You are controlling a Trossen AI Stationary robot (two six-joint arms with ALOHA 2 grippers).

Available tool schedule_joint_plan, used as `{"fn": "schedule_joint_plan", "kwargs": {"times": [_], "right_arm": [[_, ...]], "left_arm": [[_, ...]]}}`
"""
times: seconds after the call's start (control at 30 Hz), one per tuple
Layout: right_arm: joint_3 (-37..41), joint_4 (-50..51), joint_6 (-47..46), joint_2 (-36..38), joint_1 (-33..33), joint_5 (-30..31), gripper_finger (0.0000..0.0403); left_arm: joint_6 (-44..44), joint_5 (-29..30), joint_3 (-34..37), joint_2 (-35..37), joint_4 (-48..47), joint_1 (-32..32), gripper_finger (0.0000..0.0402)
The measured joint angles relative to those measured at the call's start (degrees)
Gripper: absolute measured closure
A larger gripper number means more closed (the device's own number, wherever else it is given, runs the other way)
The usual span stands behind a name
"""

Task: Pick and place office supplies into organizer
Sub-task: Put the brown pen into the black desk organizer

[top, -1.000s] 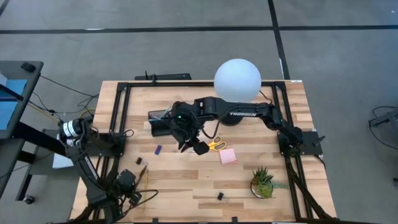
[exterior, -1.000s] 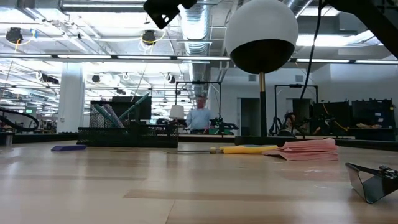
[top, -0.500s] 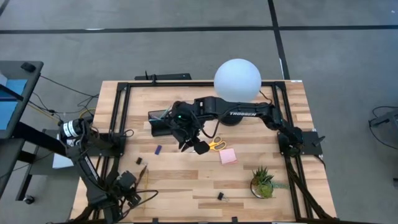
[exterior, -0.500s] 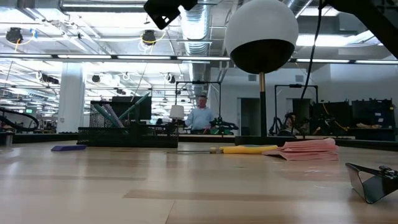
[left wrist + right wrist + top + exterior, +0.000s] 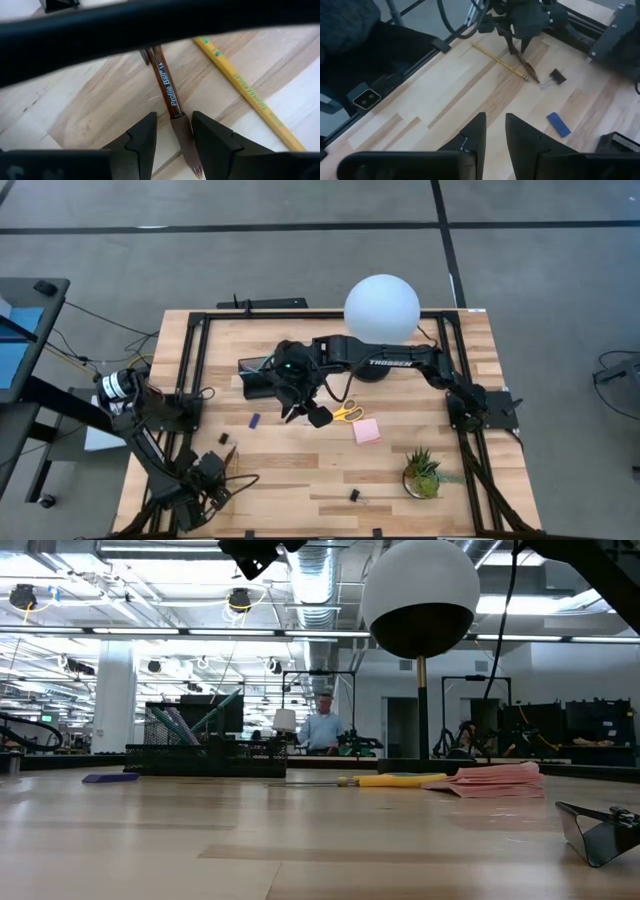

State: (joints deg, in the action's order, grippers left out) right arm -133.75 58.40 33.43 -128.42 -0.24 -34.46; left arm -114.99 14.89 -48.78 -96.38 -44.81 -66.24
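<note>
A brown pen [image 5: 167, 90] and a yellow pencil [image 5: 245, 90] lie flat on the table near its front left corner. My left gripper [image 5: 174, 120] points down over the pen, open, with one finger on each side of the pen's dark grip end. In the right wrist view, the left gripper [image 5: 517, 47] is over the pen [image 5: 526, 65], beside a black clip [image 5: 554, 77] and a small blue piece [image 5: 558, 124]. My right gripper [image 5: 318, 416] hovers open and empty mid-table, by the black organizer [image 5: 262, 380]. Yellow scissors [image 5: 348, 413] and a pink pad [image 5: 366, 431] lie beside it.
A white globe lamp [image 5: 382, 308] stands at the back centre and a green potted plant [image 5: 424, 472] at the front right. Another black clip [image 5: 353, 495] lies near the front edge. Black frame rails [image 5: 190, 360] run along the table's sides.
My left gripper has sunk toward the table over the brown pen near the front left corner, and its wrist has tipped a little. The pen, the pencil and the other things lie where they were.
</note>
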Motion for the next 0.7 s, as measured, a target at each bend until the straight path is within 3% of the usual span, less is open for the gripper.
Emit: {"fn": "schedule_joint_plan", "kwargs": {"times": [0.13, 0.33, 0.47, 0.7], "right_arm": [[0.0, 0.1, 0.0, 0.0, 0.0, 0.0, 0.0337], [0.0, -0.9, -0.3, 0.0, 0.0, 0.0, 0.0337], [0.0, -3.6, -0.9, 0.0, 0.2, 0.8, 0.0337], [0.0, -3.9, -3.4, 1.0, -0.7, 12.4, 0.0337]], "left_arm": [[-0.1, -0.3, -0.1, 0.0, -0.5, 0.0, 0.0304], [0.1, -0.4, -0.2, -0.1, -2.0, 0.2, 0.0383], [1.3, 2.1, -0.1, 0.3, -5.4, 1.8, 0.0382], [8.6, 2.4, -4.4, 6.5, -24.0, 9.2, 0.0384]]}}
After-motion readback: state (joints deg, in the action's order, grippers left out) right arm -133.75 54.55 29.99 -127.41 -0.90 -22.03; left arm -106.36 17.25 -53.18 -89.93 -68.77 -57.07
